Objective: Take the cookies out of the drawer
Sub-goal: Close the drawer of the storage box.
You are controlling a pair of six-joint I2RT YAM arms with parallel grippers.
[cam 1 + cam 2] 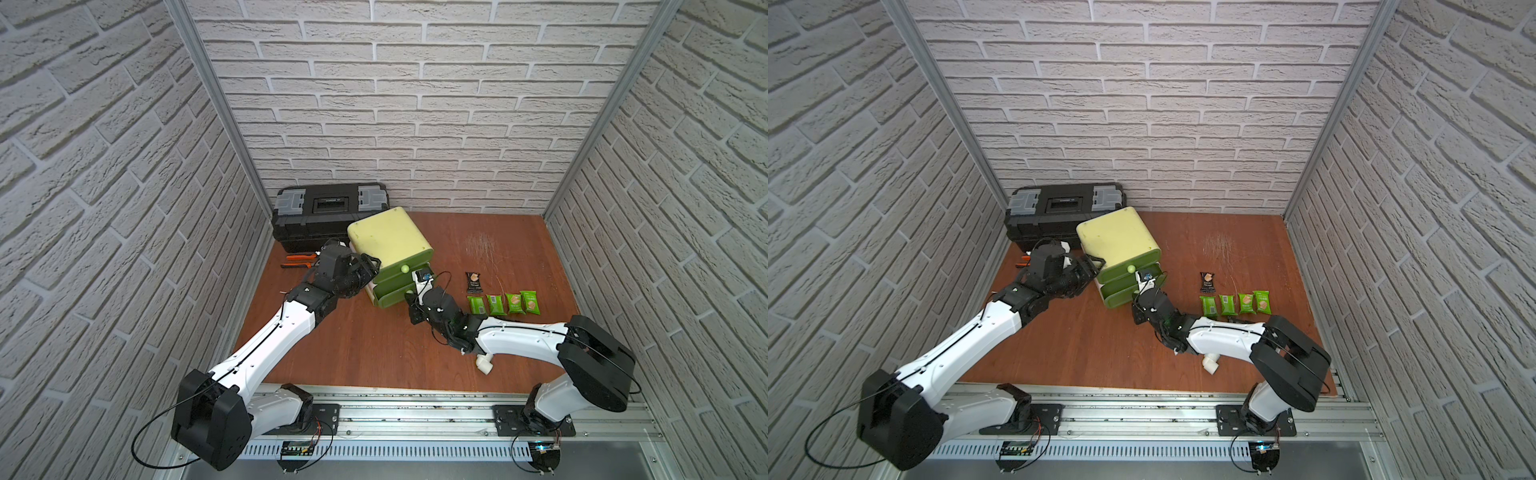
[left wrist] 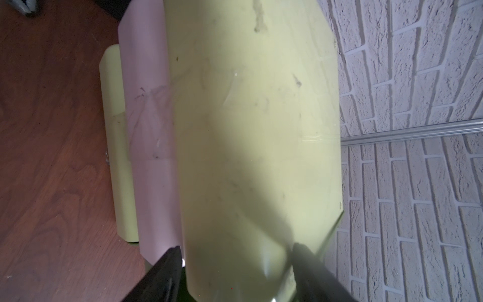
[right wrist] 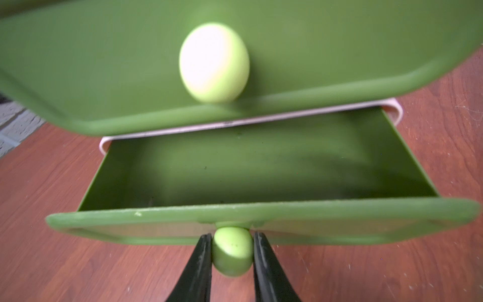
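Right wrist view: the right gripper (image 3: pixel 232 238) has its jaws clamped on the pale green knob (image 3: pixel 232 252) of the middle drawer (image 3: pixel 261 209). The drawer stands pulled out from the drawer chest (image 3: pixel 392 108) over the wood-grain counter (image 3: pixel 65 261), its dark green floor in plain sight. The drawer above (image 3: pixel 104 65), blurred and close to the lens, carries an upper knob (image 3: pixel 214 62) of the same pale green. In both top views the chest sits toward the far left of the counter, turned at an angle, with a black toolbox (image 1: pixel 330 216) behind it against the brick wall and orange-handled pliers (image 1: pixel 296 257) to its left. The left gripper (image 1: pixel 370 266) is at the chest's near-left top corner. The left wrist view shows its jaws wide apart astride the pale yellow top slab (image 2: pixel 248 130), one black finger (image 2: pixel 167 272) by the pinkish side wall (image 2: pixel 149 130) and one over the top face; whether they squeeze the chest cannot be told. The cookies (image 1: pixel 494 304) lie on the counter well right of the chest: four bright green packets side by side in a row, and one black packet (image 1: pixel 473 282) just beyond the row's left end. A white pipe elbow (image 1: pixel 484 363) rests nearer the front edge, partly under the right arm (image 1: pixel 519 338).
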